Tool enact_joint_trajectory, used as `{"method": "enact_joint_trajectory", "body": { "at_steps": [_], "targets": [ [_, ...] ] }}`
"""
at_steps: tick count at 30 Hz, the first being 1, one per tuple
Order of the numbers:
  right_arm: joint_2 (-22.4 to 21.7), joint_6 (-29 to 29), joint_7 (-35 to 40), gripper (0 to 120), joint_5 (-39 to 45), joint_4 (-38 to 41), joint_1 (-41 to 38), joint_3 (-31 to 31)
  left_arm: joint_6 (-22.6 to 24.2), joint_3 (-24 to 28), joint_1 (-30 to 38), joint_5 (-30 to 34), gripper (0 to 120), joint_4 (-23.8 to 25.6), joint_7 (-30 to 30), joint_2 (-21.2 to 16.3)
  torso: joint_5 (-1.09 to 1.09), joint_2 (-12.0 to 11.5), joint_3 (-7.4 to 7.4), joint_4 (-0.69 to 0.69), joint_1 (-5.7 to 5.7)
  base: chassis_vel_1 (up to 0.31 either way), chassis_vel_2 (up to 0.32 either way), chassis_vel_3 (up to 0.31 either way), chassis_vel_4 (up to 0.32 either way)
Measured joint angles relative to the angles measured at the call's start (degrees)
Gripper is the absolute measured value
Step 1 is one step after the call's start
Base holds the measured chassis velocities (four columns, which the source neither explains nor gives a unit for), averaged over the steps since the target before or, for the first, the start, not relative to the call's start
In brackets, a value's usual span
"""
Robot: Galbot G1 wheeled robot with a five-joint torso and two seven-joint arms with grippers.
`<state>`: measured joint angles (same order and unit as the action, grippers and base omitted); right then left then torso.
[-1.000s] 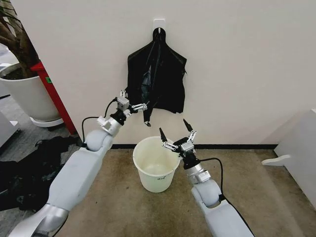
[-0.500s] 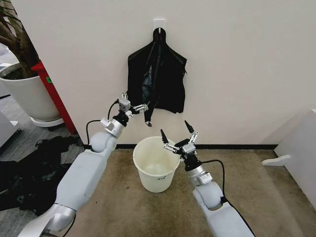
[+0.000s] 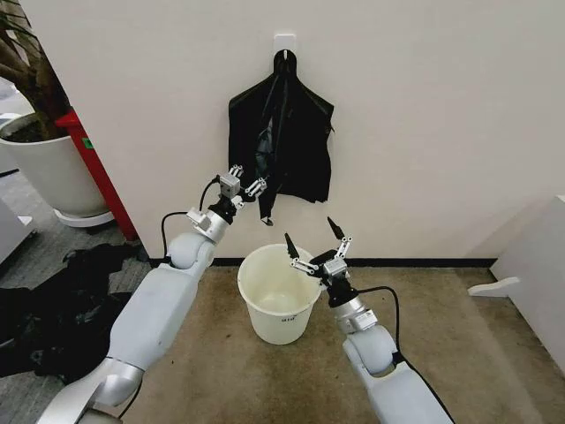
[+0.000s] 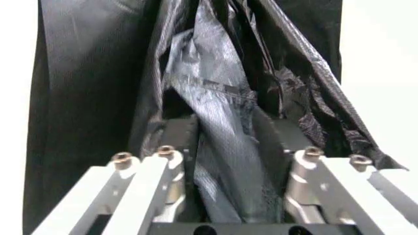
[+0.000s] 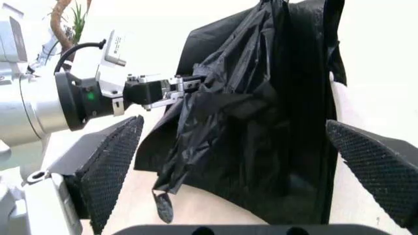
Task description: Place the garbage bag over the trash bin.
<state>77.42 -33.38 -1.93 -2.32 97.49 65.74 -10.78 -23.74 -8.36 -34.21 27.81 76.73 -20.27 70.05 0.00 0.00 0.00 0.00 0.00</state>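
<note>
Since the garbage bag [image 3: 281,141] is hung from a white wall hook [image 3: 284,44] at 12 o'clock of the scene, the left gripper [image 3: 244,185] is raised to the bag's lower left edge, at roughly 11 o'clock from the trash bin [image 3: 279,292]. In the left wrist view the jaws are seen parted, with a glossy fold of the black film [image 4: 216,132] lying between the two fingers [image 4: 179,142]; nothing is clamped yet, so the bag is judged to be carried by the hook alone. The approach from below and to the side looks chosen so that a loose hanging fold can be pinched rather than the flat face against the wall. The right gripper [image 3: 312,246] is held spread wide over the bin's rim at about 2 o'clock, empty, pads pointed up toward the bag; it is probably parked there ready to take the opposite edge once the bag is freed. The bin is stood upright on the carpet directly under the bag, touching neither gripper, mouth open and unlined, which keeps the drop short. A tail of the bag [image 3: 263,218] is hung just above the rim at 11 o'clock. The task is judged to be at the grasp stage: bag still on hook, no liner fitted. Risk: thin film may slip or tear if only one layer is pinched.
</note>
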Motion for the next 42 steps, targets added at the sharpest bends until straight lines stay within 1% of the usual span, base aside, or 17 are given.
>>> {"method": "enact_joint_trajectory", "body": {
  "at_steps": [3, 4, 5, 6, 7, 9, 12, 14, 15, 21, 24, 29, 30, 31, 33, 37, 42],
  "targets": [
    [-0.1, 0.0, 0.0, 100, 0.1, 0.1, 0.0, -0.1, 0.5, 0.2, -0.2, 0.9, 20, 0.1, 0.4, 0.3, 0.00, 0.0, 0.00, 0.00, 0.00, 0.000, 0.000, 0.000, 0.000],
    [-0.2, -0.1, 0.0, 100, 0.1, 0.3, 0.1, -0.1, 0.6, 0.2, -0.4, 1.1, 14, 0.4, 0.6, 0.4, 0.00, 0.0, 0.00, 0.00, 0.00, 0.000, 0.000, 0.000, 0.000],
    [-0.2, -0.1, 0.1, 100, 0.1, 0.5, 0.1, -0.1, 0.6, 0.2, -0.6, 1.3, 10, 0.8, 0.7, 0.4, 0.00, 0.0, 0.00, 0.00, 0.00, 0.000, 0.000, 0.000, 0.000],
    [-0.3, -0.1, 0.1, 100, 0.3, 0.7, 0.2, -0.1, 0.6, 0.1, -0.9, 1.6, 7, 1.4, 0.7, 0.5, 0.00, 0.0, 0.00, 0.00, 0.00, 0.000, 0.000, 0.000, 0.000],
    [-0.3, -0.1, 0.1, 100, 0.3, 0.7, 0.2, -0.1, 0.6, 0.1, -0.9, 1.6, 7, 1.4, 0.7, 0.5, 0.00, 0.0, 0.00, 0.00, 0.00, 0.000, 0.000, 0.000, 0.000],
    [-0.4, -0.2, 0.2, 100, 1.2, 1.6, 0.4, -0.1, 0.7, -0.2, -1.7, 3.0, 0, 3.4, 1.0, 0.5, 0.00, 0.0, 0.00, 0.00, 0.00, 0.000, 0.000, 0.000, 0.000],
    [-0.9, 0.0, -0.5, 100, 6.2, 4.3, 0.7, 1.0, 0.8, -0.9, -3.4, 6.0, 0, 6.8, 1.0, 0.3, 0.00, 0.0, 0.00, 0.00, 0.00, 0.000, 0.000, 0.000, 0.000],
    [-1.2, 1.0, -1.7, 100, 13.1, 8.0, 0.9, 2.7, 0.9, -1.6, -4.9, 8.5, 0, 8.8, -0.1, 0.1, -0.01, 0.0, 0.00, 0.00, 0.00, 0.000, 0.000, 0.000, 0.000],
    [-1.2, 1.0, -1.7, 100, 13.1, 8.0, 0.9, 2.7, 0.9, -1.6, -4.9, 8.5, 0, 8.8, -0.1, 0.1, -0.01, 0.0, 0.00, 0.00, 0.00, 0.000, 0.000, 0.000, 0.000],
    [-1.6, 2.9, -8.0, 100, 23.1, 12.6, -1.3, 5.8, 1.1, -3.0, -7.3, 13.5, 0, 10.9, -4.4, -0.2, 0.00, 0.0, -0.01, 0.00, 0.00, 0.000, 0.000, 0.000, 0.000],
    [-1.8, 3.5, -9.4, 100, 25.6, 12.6, -2.8, 6.7, 1.2, -3.2, -7.7, 14.8, 0, 11.2, -5.4, -0.2, -0.01, 0.0, 0.00, 0.00, 0.00, 0.000, 0.000, 0.000, 0.000],
    [-1.8, 7.0, -14.7, 100, 36.8, 11.4, -8.0, 9.9, 2.1, -3.9, -8.5, 19.1, 0, 11.7, -7.7, -0.2, -0.01, 0.0, 0.00, 0.00, 0.00, 0.000, 0.000, 0.000, 0.000],
    [-1.8, 8.4, -14.8, 100, 39.3, 10.8, -9.5, 10.8, 2.3, -4.0, -8.5, 20.0, 0, 11.8, -8.0, -0.2, -0.01, 0.0, 0.00, 0.00, 0.00, 0.000, 0.000, 0.000, 0.000],
    [-1.8, 8.4, -14.8, 100, 39.3, 10.8, -9.5, 10.8, 2.3, -4.0, -8.5, 20.0, 0, 11.8, -8.0, -0.2, -0.01, 0.0, 0.00, 0.00, 0.00, 0.000, 0.000, 0.000, 0.000],
    [-1.5, 9.8, -14.5, 100, 42.6, 9.1, -11.8, 12.1, 2.5, -4.2, -8.5, 21.1, 0, 11.8, -8.4, -0.3, -0.01, 0.0, 0.00, 0.00, 0.00, 0.000, 0.000, 0.000, 0.000],
    [-0.1, 11.9, -12.1, 100, 49.6, 5.4, -16.4, 14.5, 2.8, -4.3, -8.2, 22.7, 0, 11.8, -9.1, -0.3, 0.00, 0.0, 0.00, 0.00, 0.00, 0.000, 0.000, 0.000, 0.000],
    [1.8, 12.6, -11.4, 100, 53.7, 2.9, -19.2, 15.5, 3.4, -4.4, -8.2, 23.9, 0, 11.8, -9.4, 0.0, -0.01, 0.0, 0.00, 0.00, 0.00, 0.000, 0.000, 0.000, 0.000]
  ]
}}
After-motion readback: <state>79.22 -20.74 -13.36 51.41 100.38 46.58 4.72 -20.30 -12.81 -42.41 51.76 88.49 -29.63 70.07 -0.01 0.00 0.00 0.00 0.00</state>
